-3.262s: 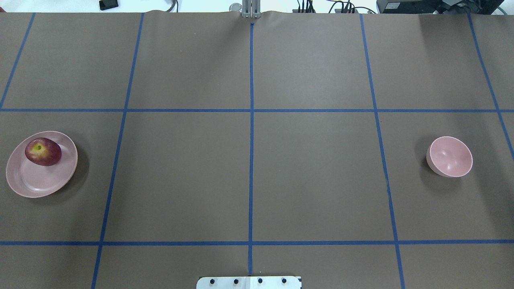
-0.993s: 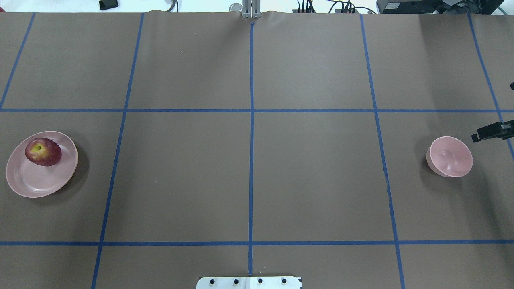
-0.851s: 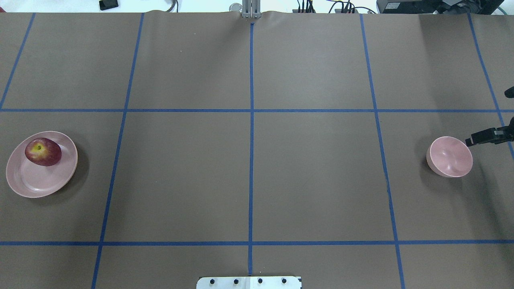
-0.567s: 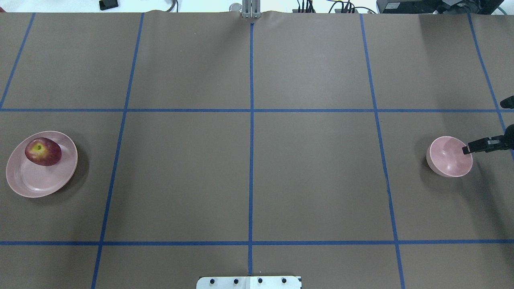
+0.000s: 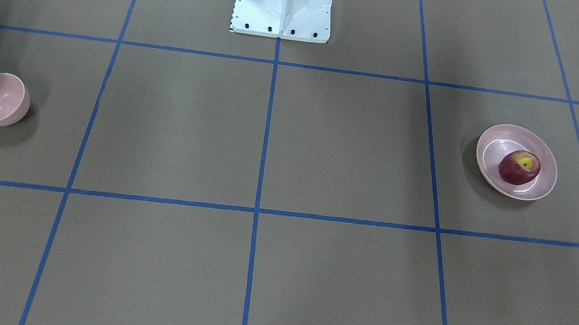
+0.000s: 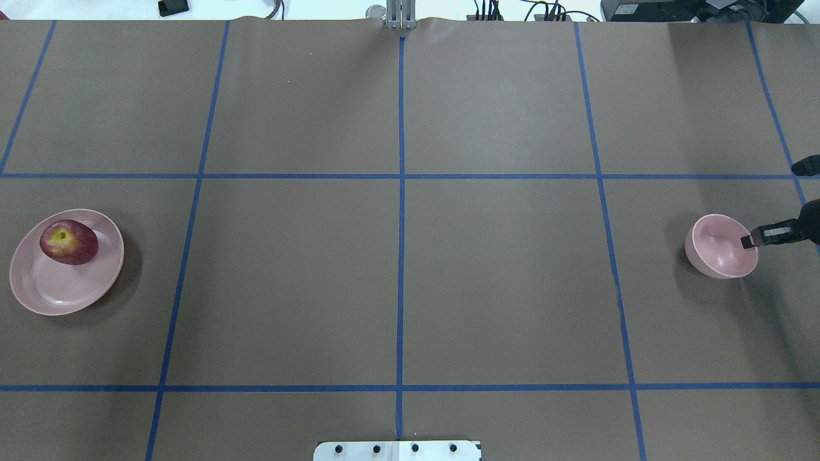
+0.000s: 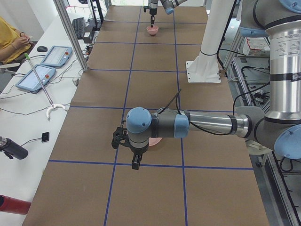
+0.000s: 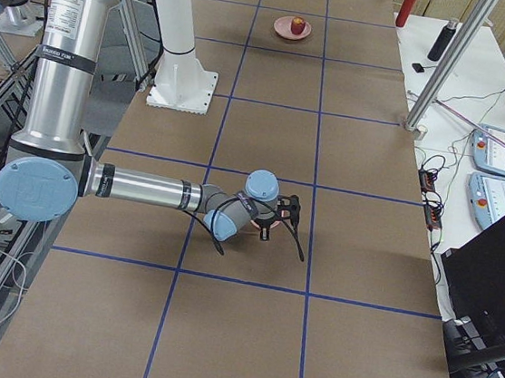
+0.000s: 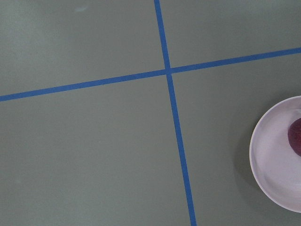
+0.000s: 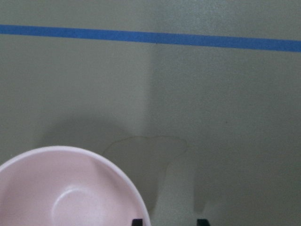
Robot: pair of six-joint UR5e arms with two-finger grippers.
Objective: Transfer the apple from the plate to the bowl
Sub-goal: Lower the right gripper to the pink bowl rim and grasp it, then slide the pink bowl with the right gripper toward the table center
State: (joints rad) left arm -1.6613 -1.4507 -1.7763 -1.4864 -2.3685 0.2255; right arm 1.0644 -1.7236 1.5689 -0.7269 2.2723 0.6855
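Note:
The dark red apple lies on the far side of the wide pink plate at the table's left. It also shows in the front view. The small deep pink bowl stands at the right. My right gripper is closing at the bowl's right rim, one fingertip inside the bowl and the other outside. My left gripper hangs near the plate. It shows only in the left side view, so I cannot tell its state.
Brown paper with a blue tape grid covers the table. The robot's white base stands at the middle of the near edge. Operators' tablets lie on a side desk beyond the far edge.
My right gripper came in from the right edge and moved left and down onto the bowl's rim. The bowl shifted slightly to the right. Apple and plate have not moved.

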